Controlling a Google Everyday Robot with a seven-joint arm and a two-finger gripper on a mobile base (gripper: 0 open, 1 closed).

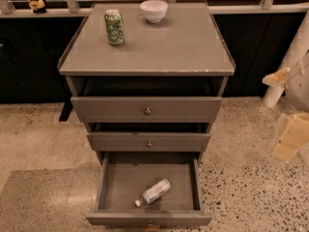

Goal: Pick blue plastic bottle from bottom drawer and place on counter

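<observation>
We see the blue plastic bottle (pixel 153 192) lying on its side, cap toward the front left, in the open bottom drawer (pixel 118 183), while our gripper (pixel 288 140) hangs at the far right, well apart from it, wide open, and a green can (pixel 114 27) and a white bowl (pixel 153 10) stand on the bench (pixel 169 47).

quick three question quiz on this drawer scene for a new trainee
1. True or false: the bottle lies on its side in the bottom drawer.
2. What stands on the counter? A) can and bowl B) bottle and cup C) two bottles
3. Fill in: the gripper is near the picture's ____ edge, away from the bottle.
Key: 1 true; 2 A; 3 right.
</observation>
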